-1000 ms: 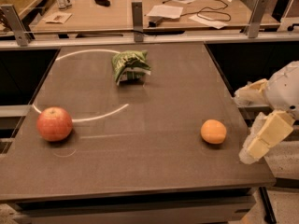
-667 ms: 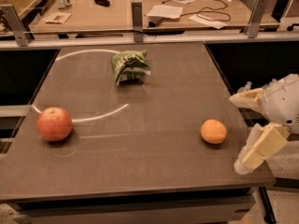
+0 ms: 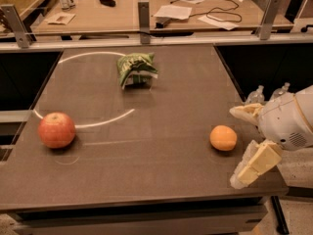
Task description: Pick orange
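Observation:
The orange (image 3: 223,137), small, round and bright orange, lies on the dark table (image 3: 161,102) near its right front edge. My gripper (image 3: 243,144) is at the right edge of the table, just right of the orange. Its two cream fingers are spread wide, one (image 3: 247,113) behind the orange's level and one (image 3: 253,164) in front of it. It is open and holds nothing. The fingers do not touch the orange.
A larger red-orange apple (image 3: 57,129) sits at the table's left front. A crumpled green snack bag (image 3: 136,69) lies at the back middle. A desk with papers and cables (image 3: 195,11) stands behind a rail. Plastic bottles (image 3: 268,93) stand beyond the right edge.
My gripper has moved left and down toward the orange, with its fingers still spread. The orange, apple and bag have not moved.

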Tool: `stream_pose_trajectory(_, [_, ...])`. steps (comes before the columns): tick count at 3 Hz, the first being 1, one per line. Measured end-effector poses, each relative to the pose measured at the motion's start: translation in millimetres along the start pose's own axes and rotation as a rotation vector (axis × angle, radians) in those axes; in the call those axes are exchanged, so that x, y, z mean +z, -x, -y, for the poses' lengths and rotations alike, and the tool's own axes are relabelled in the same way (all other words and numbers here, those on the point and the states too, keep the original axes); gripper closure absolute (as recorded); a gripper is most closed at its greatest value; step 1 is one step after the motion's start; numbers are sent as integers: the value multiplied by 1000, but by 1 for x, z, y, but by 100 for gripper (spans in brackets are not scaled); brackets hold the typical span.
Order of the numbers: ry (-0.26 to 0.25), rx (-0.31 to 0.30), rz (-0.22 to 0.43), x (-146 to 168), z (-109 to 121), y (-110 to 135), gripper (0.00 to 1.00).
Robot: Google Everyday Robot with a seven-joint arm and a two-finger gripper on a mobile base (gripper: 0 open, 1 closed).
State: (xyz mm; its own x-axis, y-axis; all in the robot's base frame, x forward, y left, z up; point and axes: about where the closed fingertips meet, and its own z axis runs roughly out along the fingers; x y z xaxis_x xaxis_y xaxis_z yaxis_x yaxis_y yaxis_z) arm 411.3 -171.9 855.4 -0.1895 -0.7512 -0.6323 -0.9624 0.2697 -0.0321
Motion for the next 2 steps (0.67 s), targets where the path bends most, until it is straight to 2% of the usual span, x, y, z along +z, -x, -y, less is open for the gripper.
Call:
stream_pose_trajectory(1, [-14, 11, 11, 7, 16, -12, 0])
stream_pose_trajectory(2, [-2, 15, 44, 11, 27, -22, 0])
